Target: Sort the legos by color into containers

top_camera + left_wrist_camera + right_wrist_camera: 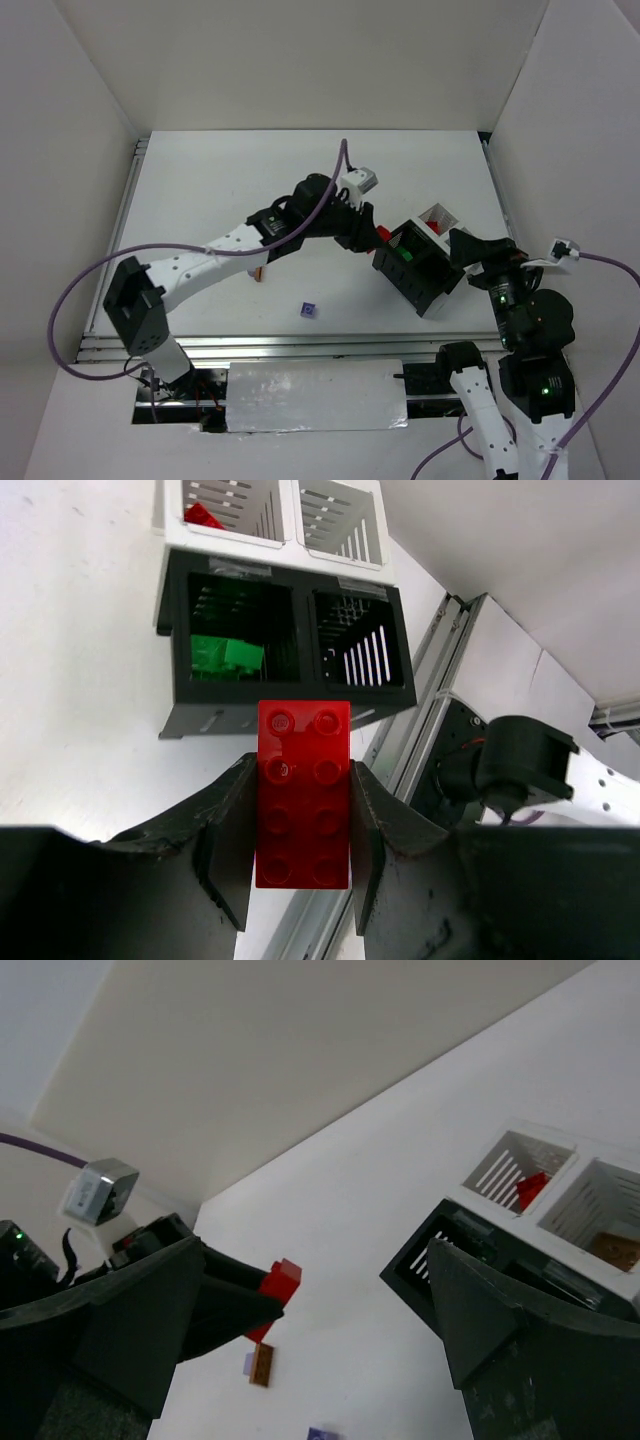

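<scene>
Left wrist view puts what you need in front of you: the left gripper (303, 775) is clamped narrow on the sides of a red eight-stud plastic brick (303, 815), with about half the brick sticking out past the fingertips toward the block of four square open-top slotted bins (178, 715). The gripper hangs just short of the block's near black wall. The right home looks to be the far white-walled cell, where a small red piece (204, 515) already lies. To get there you must pass over the near black cell that holds the green brick (226, 654), so carry the brick high and hold the grip until it is fully over the white cell. Centre it there, line its long side up with the cell walls and lower it before you let go, since a brick this long could catch on the rim. The right gripper (318, 1260) stands wide with nothing in it, close by the block; leave it where it is. A lavender brick (309, 310) and a thin brown-orange piece (260, 272) wait on the white table (200, 200)
</scene>
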`<state>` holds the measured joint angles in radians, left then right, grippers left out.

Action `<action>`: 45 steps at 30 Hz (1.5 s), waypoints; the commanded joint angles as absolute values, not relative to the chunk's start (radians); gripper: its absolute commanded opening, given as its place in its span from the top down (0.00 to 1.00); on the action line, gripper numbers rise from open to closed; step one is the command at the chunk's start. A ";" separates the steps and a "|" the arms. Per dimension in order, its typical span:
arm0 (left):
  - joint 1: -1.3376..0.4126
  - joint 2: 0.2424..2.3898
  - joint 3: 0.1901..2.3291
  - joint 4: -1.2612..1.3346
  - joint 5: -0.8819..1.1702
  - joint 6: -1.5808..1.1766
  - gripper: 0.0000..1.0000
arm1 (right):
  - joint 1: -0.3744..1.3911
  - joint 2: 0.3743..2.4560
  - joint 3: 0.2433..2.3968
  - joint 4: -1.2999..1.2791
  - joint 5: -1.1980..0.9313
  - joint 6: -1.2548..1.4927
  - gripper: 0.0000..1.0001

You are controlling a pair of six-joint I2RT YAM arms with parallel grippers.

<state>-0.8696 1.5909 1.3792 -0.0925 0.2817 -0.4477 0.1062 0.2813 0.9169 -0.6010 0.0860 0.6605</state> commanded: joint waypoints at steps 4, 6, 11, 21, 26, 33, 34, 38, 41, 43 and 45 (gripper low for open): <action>-0.899 1.694 1.502 -0.009 0.356 -0.411 1.00 | 0.109 0.336 0.924 -0.690 0.015 0.626 0.00; -0.922 1.652 1.464 0.040 0.364 -0.379 1.00 | 0.109 0.351 0.913 -0.672 -0.072 0.655 0.00; -0.988 1.565 1.319 0.135 0.307 -0.299 1.00 | 0.107 0.356 0.799 -0.557 -0.308 0.794 0.04; -1.100 1.388 1.092 0.350 0.081 -0.127 1.00 | 0.110 0.376 0.652 -0.382 -0.539 0.983 0.14; -1.108 1.394 1.112 0.331 0.049 -0.101 1.00 | 0.112 0.377 0.640 -0.339 -0.586 1.015 0.22; -1.114 1.410 1.140 0.325 0.057 -0.100 1.00 | 0.169 0.417 0.615 -0.284 -0.589 1.029 0.46; -1.115 1.411 1.140 0.327 0.049 -0.101 1.00 | 0.178 0.420 0.618 -0.276 -0.586 1.028 0.61; -1.117 1.417 1.143 0.327 0.040 -0.097 1.00 | 0.231 0.455 0.617 -0.241 -0.575 1.039 0.74; -1.117 1.425 1.158 0.308 0.051 -0.097 1.00 | 0.281 0.486 0.620 -0.230 -0.534 1.022 1.00; -1.117 1.431 1.170 0.293 0.028 -0.106 0.99 | 0.287 0.488 0.598 -0.172 -0.537 1.025 1.00; -1.117 1.431 1.170 0.267 -0.053 -0.132 0.54 | 0.287 0.495 0.600 -0.160 -0.511 0.987 1.00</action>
<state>-1.1004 1.4139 1.1122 0.2012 -0.0086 -0.1108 0.2569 0.4843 0.6064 -0.2634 -0.4805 1.0245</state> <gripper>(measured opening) 0.470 0.356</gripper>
